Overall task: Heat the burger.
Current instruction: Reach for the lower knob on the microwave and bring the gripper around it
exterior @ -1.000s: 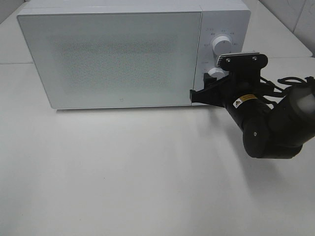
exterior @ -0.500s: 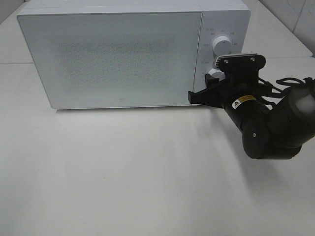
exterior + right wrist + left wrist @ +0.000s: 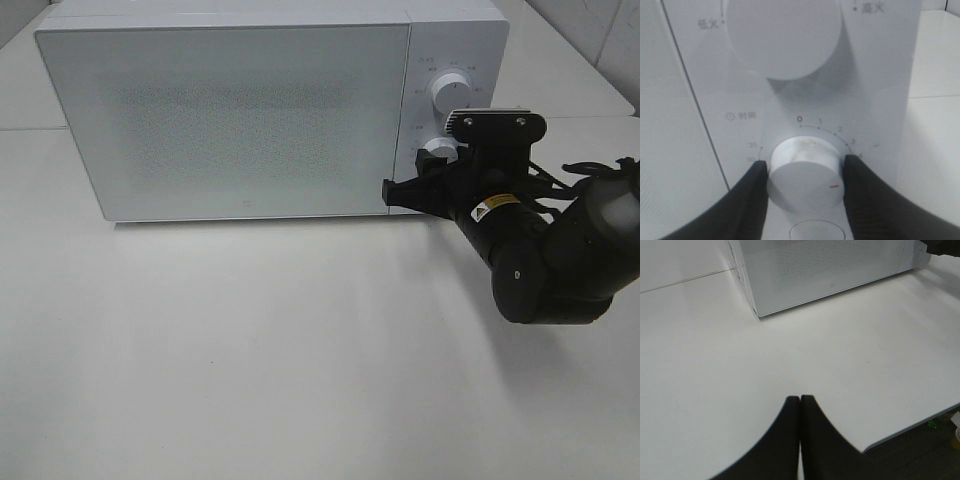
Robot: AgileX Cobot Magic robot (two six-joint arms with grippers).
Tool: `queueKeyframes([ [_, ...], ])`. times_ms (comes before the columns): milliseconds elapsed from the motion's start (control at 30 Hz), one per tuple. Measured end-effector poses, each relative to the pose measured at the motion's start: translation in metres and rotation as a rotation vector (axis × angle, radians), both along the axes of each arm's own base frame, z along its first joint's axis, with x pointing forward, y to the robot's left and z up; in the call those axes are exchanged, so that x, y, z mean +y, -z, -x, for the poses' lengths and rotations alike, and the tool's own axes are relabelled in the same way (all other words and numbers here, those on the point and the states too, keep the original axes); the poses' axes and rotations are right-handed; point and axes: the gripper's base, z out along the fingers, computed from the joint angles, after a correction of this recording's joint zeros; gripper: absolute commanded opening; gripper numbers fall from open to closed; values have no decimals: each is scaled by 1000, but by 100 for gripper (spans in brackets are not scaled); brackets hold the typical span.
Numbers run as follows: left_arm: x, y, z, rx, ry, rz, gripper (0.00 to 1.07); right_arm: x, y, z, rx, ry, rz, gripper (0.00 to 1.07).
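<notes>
While the right hand [image 3: 806, 176] clamped the lower dial [image 3: 801, 162] of the microwave [image 3: 230, 110] between its two dark fingers [image 3: 752, 195], the left hand [image 3: 800, 401] hung over the bare white surface [image 3: 250, 350] in front of the oven, its fingers pressed together and holding nothing. The door [image 3: 200, 60] was shut and its frosted front hid the inside, so the burger could not be seen in any view; it was most likely behind that door, though nothing confirmed it. The dial's red mark [image 3: 834, 186] lay well away from the zero [image 3: 800, 119] on the printed timer scale, which suggested the step in hand was setting the time. The main risk was in the twist: the dial looked smooth and the fingers held it only at its edges, so they could slip round it and leave the timer short, or carry it too far and overheat the food. A pull off the dial's axis might also drag the oven across the surface. The larger dial [image 3: 782, 35] above sat close enough to be brushed by the wrist.
</notes>
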Motion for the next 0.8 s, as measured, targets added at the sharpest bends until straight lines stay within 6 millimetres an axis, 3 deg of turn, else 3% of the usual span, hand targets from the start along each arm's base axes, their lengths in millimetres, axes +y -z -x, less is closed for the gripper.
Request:
queueKeyframes([
  [167,0,0,0,0,0,0,0,0,0,0,27,30,-162,0],
  [400,0,0,0,0,0,0,0,0,0,0,105,122,-621,0],
  [433,0,0,0,0,0,0,0,0,0,0,105,122,-621,0],
  [467,0,0,0,0,0,0,0,0,0,0,125,148,-748,0],
  [600,0,0,0,0,0,0,0,0,0,0,154,183,-919,0],
  [667,0,0,0,0,0,0,0,0,0,0,184,224,-1110,0],
  [800,0,0,0,0,0,0,0,0,0,0,200,247,-1215,0],
])
